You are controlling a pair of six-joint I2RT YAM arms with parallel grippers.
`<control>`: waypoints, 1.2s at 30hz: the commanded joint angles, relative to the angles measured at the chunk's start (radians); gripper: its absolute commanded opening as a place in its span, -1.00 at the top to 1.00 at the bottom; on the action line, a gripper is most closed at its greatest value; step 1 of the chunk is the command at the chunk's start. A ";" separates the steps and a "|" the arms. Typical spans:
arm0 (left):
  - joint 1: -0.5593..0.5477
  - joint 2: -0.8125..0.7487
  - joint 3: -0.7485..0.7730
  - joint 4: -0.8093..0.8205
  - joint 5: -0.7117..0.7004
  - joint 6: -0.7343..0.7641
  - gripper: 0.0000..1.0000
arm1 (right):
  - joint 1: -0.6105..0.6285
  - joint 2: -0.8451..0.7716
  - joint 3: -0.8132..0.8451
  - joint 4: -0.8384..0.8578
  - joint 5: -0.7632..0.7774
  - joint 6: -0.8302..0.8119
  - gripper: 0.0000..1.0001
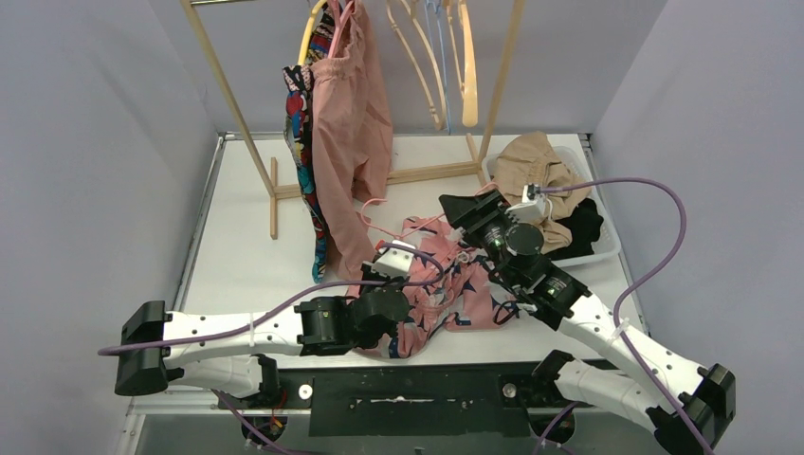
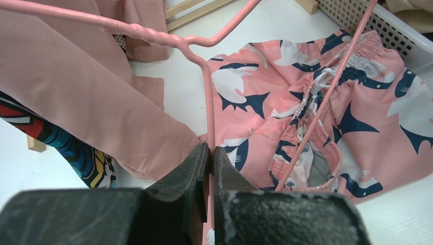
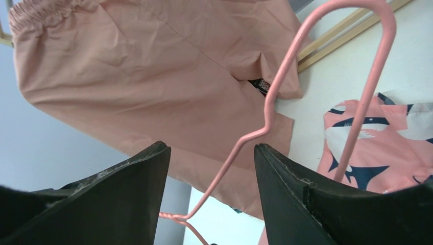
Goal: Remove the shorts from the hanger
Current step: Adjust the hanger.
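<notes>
Nearest the arm bases, we see the left claw clenched on the pink wire hanger, with one thin strand pinched between its closed fingers. From that grip the wire climbs to the hanger's twisted neck. A second arm of the hanger slants away to the right.

Under that slanted arm lie the pink printed shorts, spread on the white surface. Their gathered elastic waistband is bunched lengthwise along the wire, and their fabric fans out to both sides of the hanger. The print is navy and white, in shark-like shapes.

Just past the hanger's neck we find the right claw released. Its two fingers stand apart, and the hanger's shoulder wire runs between them without touching either.

Beyond the hanger, plain pink shorts hang long axis downward from the wooden rack, waistband uppermost. Comic-print shorts hang just behind them. To the hanger's right a white basket holds beige shorts and black shorts.
</notes>
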 commanded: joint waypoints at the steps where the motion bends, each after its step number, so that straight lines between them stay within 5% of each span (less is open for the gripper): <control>1: -0.006 -0.023 0.036 0.005 -0.025 0.012 1.00 | -0.015 -0.008 0.010 0.089 0.044 0.046 -0.22; 17: -0.007 0.005 0.044 0.054 -0.073 0.072 1.00 | -0.027 0.142 -0.009 0.210 -0.189 0.294 0.18; 27: -0.008 0.017 0.043 0.064 -0.078 0.075 1.00 | -0.008 0.166 -0.046 0.260 -0.168 0.345 0.97; 30: 0.003 -0.028 0.041 -0.010 0.014 -0.013 1.00 | -0.023 0.154 -0.090 0.305 -0.151 0.376 1.00; 36: 0.105 -0.258 -0.166 0.079 0.337 -0.058 -0.10 | -0.105 0.159 -0.093 0.363 -0.233 0.410 1.00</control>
